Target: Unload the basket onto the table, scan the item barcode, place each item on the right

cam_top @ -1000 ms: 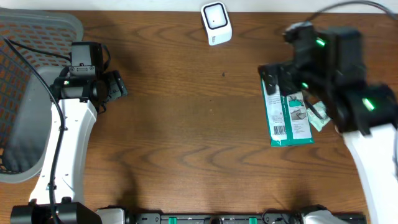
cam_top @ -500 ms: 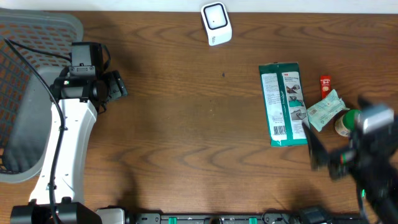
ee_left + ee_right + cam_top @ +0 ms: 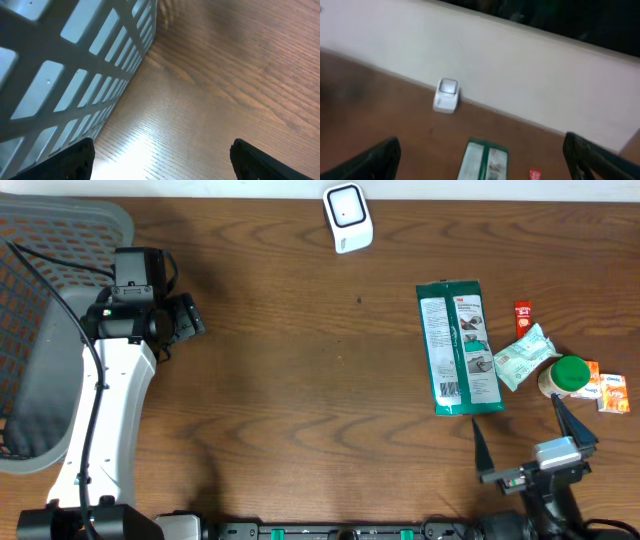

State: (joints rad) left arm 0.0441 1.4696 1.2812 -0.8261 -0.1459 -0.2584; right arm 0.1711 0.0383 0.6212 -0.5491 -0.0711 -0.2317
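Green wipes pack [image 3: 458, 348] lying right of centre, white scanner [image 3: 347, 218] top middle, right gripper [image 3: 515, 415] lower right, fingers wide apart, left gripper [image 3: 160, 160] beside grey basket [image 3: 75, 75], fingers apart, both empty

Green-white packet [image 3: 458, 348]; white scanner [image 3: 347, 217]; grey lattice basket [image 3: 105, 218].

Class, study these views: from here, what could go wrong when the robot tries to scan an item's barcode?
1. The pale packet sits tight between the green packet and the green-capped bottle, so the open right tool could drag neighbours along when it picks one up.
2. The barcode on the green packet faces up, so it might reach the scanner facing the wrong way.
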